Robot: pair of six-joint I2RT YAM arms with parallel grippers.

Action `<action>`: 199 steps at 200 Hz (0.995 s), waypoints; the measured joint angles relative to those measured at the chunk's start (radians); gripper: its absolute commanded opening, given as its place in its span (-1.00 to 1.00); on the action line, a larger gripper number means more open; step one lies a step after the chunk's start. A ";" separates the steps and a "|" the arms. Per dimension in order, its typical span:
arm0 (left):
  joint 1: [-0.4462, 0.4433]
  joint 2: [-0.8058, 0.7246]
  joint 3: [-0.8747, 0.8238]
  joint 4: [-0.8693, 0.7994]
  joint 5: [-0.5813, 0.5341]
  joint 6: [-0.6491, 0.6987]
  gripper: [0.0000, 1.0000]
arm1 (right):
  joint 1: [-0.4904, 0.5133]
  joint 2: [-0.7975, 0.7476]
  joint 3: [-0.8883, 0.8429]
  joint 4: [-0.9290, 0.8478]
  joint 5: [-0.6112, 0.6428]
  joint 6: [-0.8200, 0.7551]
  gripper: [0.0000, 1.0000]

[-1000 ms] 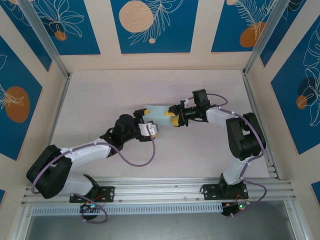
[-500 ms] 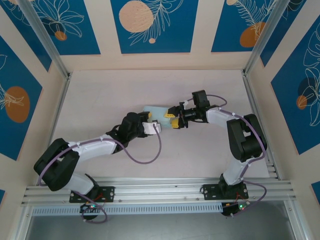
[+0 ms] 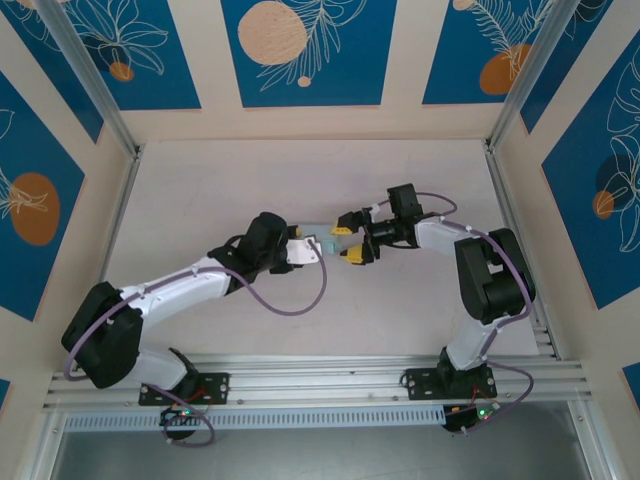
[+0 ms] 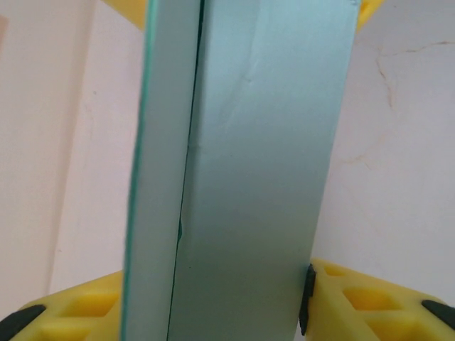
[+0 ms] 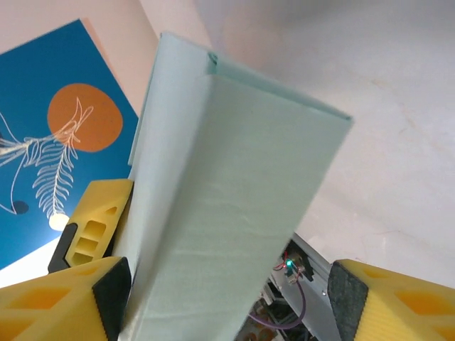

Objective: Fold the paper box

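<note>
Mid-frame from above, both bent arms meet: left gripper (image 3: 312, 245) clamps the paper box (image 4: 256, 177), right gripper (image 3: 350, 243) (spread wide) straddles its other end.

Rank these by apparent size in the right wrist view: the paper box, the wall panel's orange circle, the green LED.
1. paper box, largest, partly because it sits nearest the lens.
2. orange circle.
3. green LED, a tiny dot.

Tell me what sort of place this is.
Probably a robotics lab test cell: an aluminium frame boxes in a table, printed blue leaf panels stand as walls, and the bolted-down left arm and right arm work on a paper box.
</note>
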 measured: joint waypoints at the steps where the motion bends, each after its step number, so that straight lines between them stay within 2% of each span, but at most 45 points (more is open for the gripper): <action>1: 0.000 0.000 0.005 -0.011 0.001 -0.001 0.01 | -0.002 -0.001 -0.001 -0.002 0.000 -0.001 0.51; 27: 0.004 0.000 0.093 -0.180 0.030 -0.040 0.03 | -0.061 -0.056 -0.022 -0.055 0.038 -0.044 0.51; 65: 0.023 0.040 0.244 -0.415 0.135 -0.091 -0.01 | -0.137 -0.175 -0.046 -0.122 0.123 -0.113 0.51; 83: 0.035 0.101 0.301 -0.489 0.176 -0.105 -0.17 | -0.143 -0.215 -0.051 -0.139 0.158 -0.140 0.51; 132: 0.111 0.235 0.320 -0.540 0.259 -0.122 -0.16 | -0.143 -0.248 -0.078 -0.157 0.204 -0.174 0.52; 181: 0.158 0.282 0.367 -0.544 0.312 -0.140 -0.30 | -0.129 -0.249 -0.077 -0.177 0.243 -0.216 0.52; 199: 0.160 0.289 0.383 -0.542 0.317 -0.139 -0.29 | -0.121 -0.248 -0.075 -0.188 0.253 -0.226 0.51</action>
